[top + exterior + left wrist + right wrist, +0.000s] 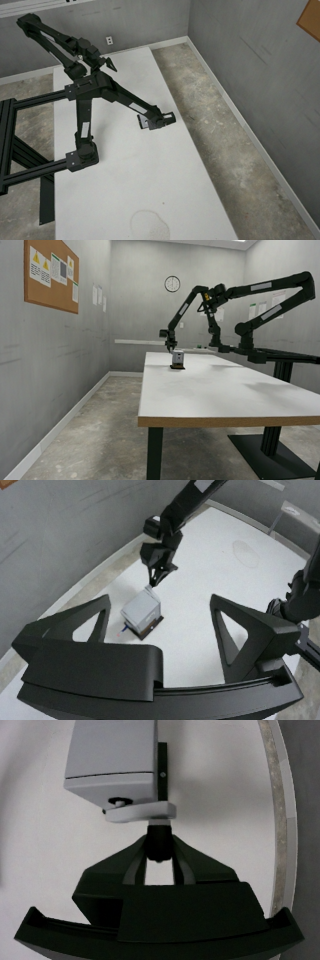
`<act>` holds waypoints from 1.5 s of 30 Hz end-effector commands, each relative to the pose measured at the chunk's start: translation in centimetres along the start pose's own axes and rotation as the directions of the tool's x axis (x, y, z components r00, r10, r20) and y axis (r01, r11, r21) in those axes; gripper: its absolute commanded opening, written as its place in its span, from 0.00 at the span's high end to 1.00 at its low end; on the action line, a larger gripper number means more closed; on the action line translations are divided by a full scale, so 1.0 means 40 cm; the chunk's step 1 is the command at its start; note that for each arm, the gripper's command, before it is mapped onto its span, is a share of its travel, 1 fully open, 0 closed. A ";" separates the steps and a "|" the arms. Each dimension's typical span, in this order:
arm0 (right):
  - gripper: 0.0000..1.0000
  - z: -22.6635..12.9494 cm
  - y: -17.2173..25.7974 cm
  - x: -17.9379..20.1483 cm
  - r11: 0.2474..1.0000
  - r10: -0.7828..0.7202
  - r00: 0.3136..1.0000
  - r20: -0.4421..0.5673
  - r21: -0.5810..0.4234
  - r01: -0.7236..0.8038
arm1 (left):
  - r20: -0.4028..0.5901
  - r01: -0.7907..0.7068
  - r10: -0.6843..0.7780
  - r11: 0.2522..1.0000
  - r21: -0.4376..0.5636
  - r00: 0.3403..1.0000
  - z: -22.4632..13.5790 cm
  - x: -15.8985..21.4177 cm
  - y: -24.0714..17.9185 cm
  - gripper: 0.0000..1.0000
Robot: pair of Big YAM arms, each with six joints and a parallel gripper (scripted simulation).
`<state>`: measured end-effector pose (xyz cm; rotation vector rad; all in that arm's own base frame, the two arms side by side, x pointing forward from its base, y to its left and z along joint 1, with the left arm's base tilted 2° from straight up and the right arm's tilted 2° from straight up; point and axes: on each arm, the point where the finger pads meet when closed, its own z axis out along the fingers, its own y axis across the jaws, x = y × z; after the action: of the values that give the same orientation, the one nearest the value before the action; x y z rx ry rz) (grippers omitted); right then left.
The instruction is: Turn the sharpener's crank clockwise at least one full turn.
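"Where does the sharpener (pixel 143 121) (pixel 178 356) (pixel 142 609) (pixel 112 750) stand?"

"On the table (pixel 134 167) (pixel 219 392) (pixel 200 555) (pixel 220 780), close by the right gripper (pixel 170 349) (pixel 152 585) (pixel 159 840); the left gripper (pixel 103 67) (pixel 202 309) (pixel 160 599) is wide and well apart."

"And its crank (pixel 149 587) (pixel 142 811)?"

"On the side facing the right gripper. In the right wrist view, the arm runs rightward from the hub (pixel 119 802) to the dark knob (pixel 159 842), which points back between the fingers."

"Is it gripped?"

"Yes, the right fingers are narrow, pinching the knob. Next, I'd carry it clockwise around the hub, never straight sideways."
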<state>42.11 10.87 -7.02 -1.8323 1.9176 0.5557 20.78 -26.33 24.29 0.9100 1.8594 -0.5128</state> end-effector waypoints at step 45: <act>0.84 0.077 0.252 0.045 1.000 -0.004 1.000 -0.005 0.005 0.004 | 0.042 0.015 -0.015 1.000 -0.002 0.999 -0.010 -0.057 0.005 0.00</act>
<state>34.24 11.15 -12.02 -1.8310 1.8926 0.4876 20.78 -26.33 24.29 0.9099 1.8594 -0.5128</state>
